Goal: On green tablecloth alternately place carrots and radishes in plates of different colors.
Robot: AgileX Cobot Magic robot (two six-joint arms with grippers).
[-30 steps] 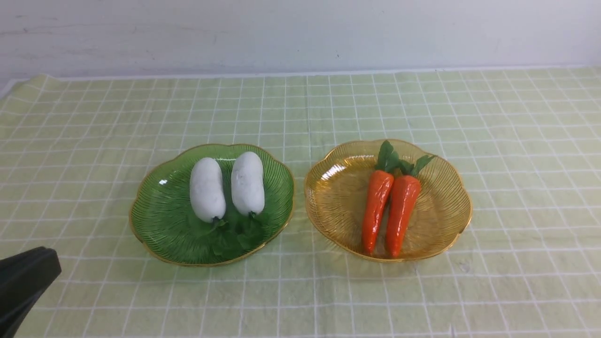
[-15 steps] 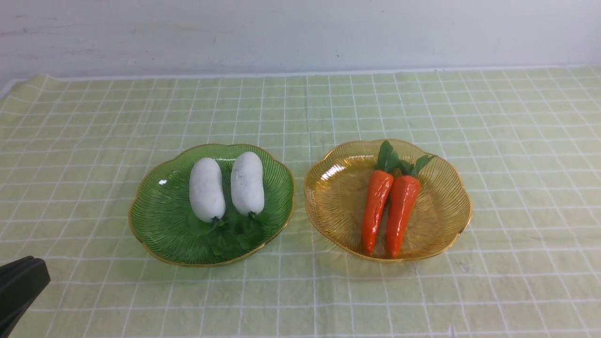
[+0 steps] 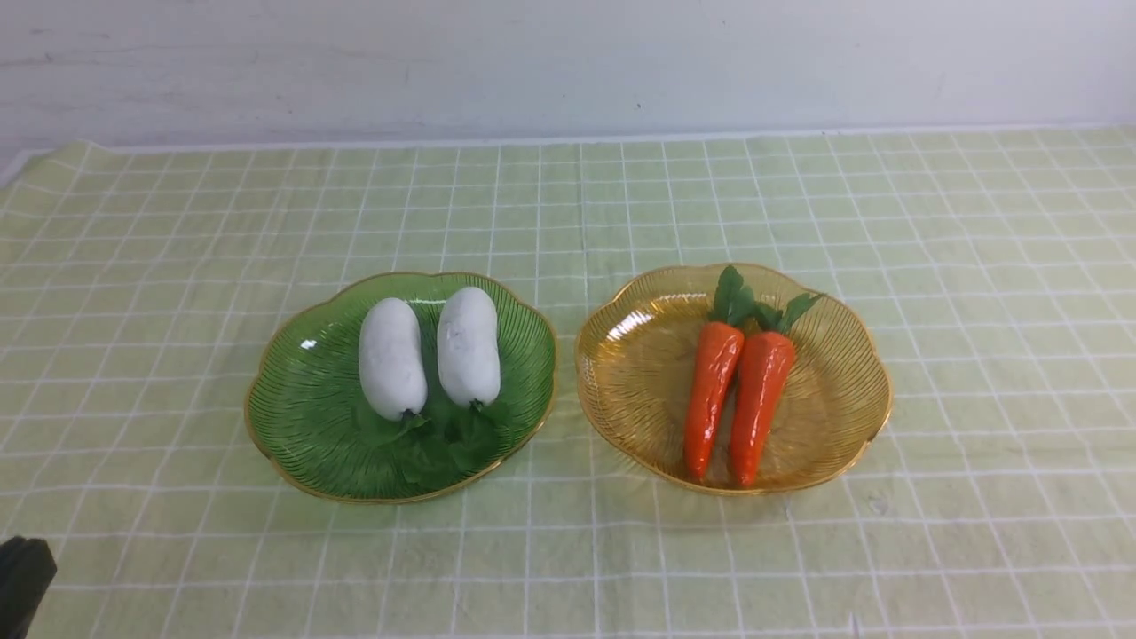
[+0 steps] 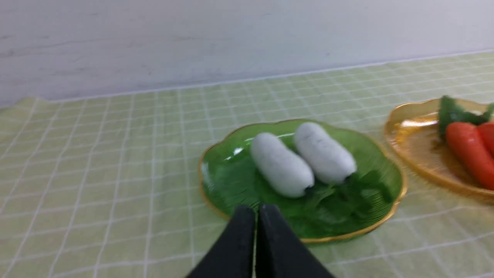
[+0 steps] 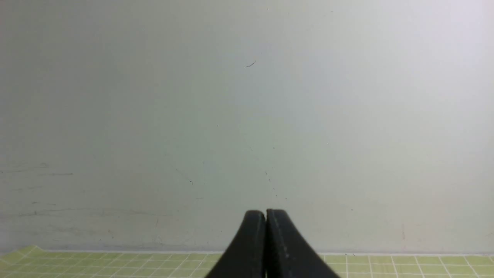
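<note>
Two white radishes (image 3: 391,358) (image 3: 468,345) lie side by side in the green plate (image 3: 302,399), leaves toward me. Two orange carrots (image 3: 710,398) (image 3: 759,404) lie side by side in the amber plate (image 3: 639,373), leaves away from me. Both plates sit on the green tablecloth (image 3: 568,550). My left gripper (image 3: 19,581) is at the front left corner, well clear of the green plate; in the left wrist view (image 4: 256,210) its jaws are pressed together and empty. My right gripper (image 5: 266,213) is shut and empty, faces the wall, and is out of the front view.
A pale wall (image 3: 568,62) rises behind the table's far edge. The cloth's back left corner (image 3: 80,146) lies slightly rumpled. The amber plate also shows in the left wrist view (image 4: 413,143), beside the green plate (image 4: 227,181).
My left gripper has drawn back toward the front left corner and now barely shows in the front view. Plates, radishes and carrots have not moved.
</note>
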